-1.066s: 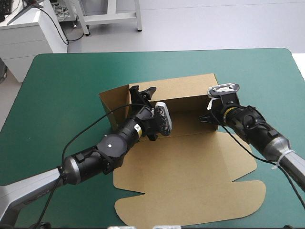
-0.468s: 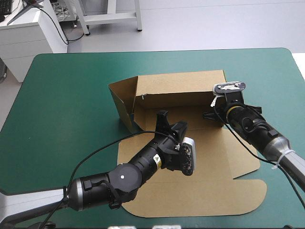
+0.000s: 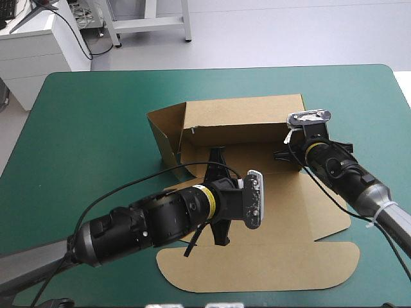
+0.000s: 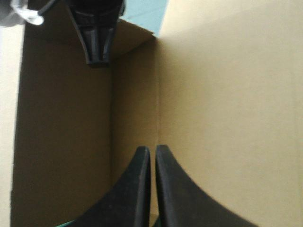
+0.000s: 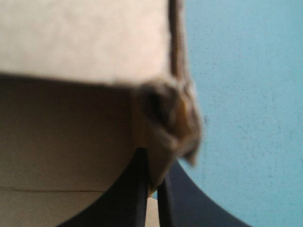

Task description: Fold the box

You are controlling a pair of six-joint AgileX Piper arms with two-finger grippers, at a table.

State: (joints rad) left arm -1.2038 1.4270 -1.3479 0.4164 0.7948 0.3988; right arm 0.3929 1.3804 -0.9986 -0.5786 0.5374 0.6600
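Note:
The brown box [image 3: 270, 218] lies mid-table with its back wall [image 3: 244, 122] raised, its left wall [image 3: 164, 138] standing splayed outward and its lid flat toward the near edge. My left gripper [image 3: 216, 153] is shut over the box floor, pointing toward the box's right end; in its own view the left gripper [image 4: 152, 150] has nothing between its fingers, only board [image 4: 227, 118] ahead. My right gripper [image 3: 284, 156] is at the box's right back corner. In the right wrist view the right gripper [image 5: 152, 175] is shut on the crumpled corner of the board [image 5: 85, 38].
Teal-green cover [image 3: 83, 128] lies bare all round the box, and to the right of the held corner [image 5: 246, 94]. The left arm [image 3: 148, 224] lies across the lid's left part. My right gripper's fingers [image 4: 97, 47] show beyond the box floor in the left wrist view.
The left gripper left the left wall, swung back over the box's middle and shut. The box slid slightly right and its left wall splayed outward. The right gripper kept its hold.

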